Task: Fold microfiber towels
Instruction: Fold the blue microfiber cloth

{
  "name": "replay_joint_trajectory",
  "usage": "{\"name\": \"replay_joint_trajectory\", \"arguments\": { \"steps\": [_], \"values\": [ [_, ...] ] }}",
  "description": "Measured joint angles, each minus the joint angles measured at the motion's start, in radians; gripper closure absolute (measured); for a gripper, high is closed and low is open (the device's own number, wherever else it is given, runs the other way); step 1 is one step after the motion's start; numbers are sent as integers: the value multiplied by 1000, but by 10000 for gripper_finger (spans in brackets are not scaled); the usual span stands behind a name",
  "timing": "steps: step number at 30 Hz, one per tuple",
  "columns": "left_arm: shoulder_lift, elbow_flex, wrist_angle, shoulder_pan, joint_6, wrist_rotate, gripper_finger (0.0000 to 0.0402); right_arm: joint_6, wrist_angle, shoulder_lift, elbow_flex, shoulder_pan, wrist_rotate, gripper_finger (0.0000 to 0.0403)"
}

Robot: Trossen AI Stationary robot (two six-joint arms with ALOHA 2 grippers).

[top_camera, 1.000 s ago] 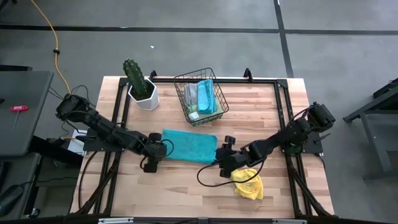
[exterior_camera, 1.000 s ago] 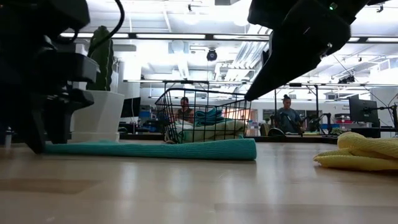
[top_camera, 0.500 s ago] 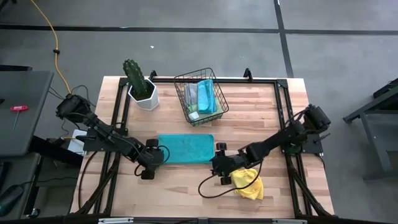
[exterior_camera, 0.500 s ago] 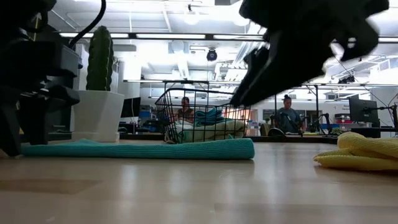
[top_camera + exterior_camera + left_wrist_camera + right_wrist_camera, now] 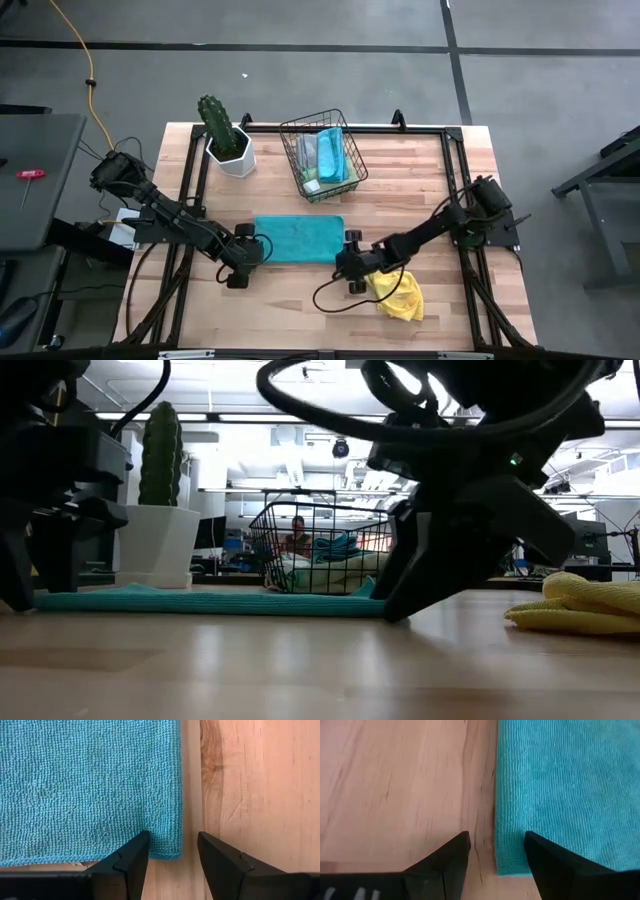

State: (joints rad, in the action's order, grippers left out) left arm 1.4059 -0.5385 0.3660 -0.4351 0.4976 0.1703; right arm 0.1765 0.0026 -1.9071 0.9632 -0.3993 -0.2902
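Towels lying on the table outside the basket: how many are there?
2: a flat teal towel mid-table between both arms, and a crumpled yellow towel near the front right. The basket holds others.

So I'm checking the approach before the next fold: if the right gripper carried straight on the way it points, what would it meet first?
The right gripper, fingers open, points down at the near corner of the flat teal towel. It would probably meet that towel's edge first, with the table directly beneath; the remaining gap is unclear.
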Motion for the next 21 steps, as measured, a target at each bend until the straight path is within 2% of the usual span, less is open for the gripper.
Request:
{"name": "replay_joint_trajectory", "arguments": {
  "steps": [13,17,21],
  "values": [
    [0,0,3,-15,23,2,241,86,-69,7,3,-26,-9,221],
    [0,0,3,-31,23,2,241,107,-74,7,2,-23,1,256],
    [0,0,3,-40,23,3,250,119,-76,7,2,-15,10,323]
  ]
}}
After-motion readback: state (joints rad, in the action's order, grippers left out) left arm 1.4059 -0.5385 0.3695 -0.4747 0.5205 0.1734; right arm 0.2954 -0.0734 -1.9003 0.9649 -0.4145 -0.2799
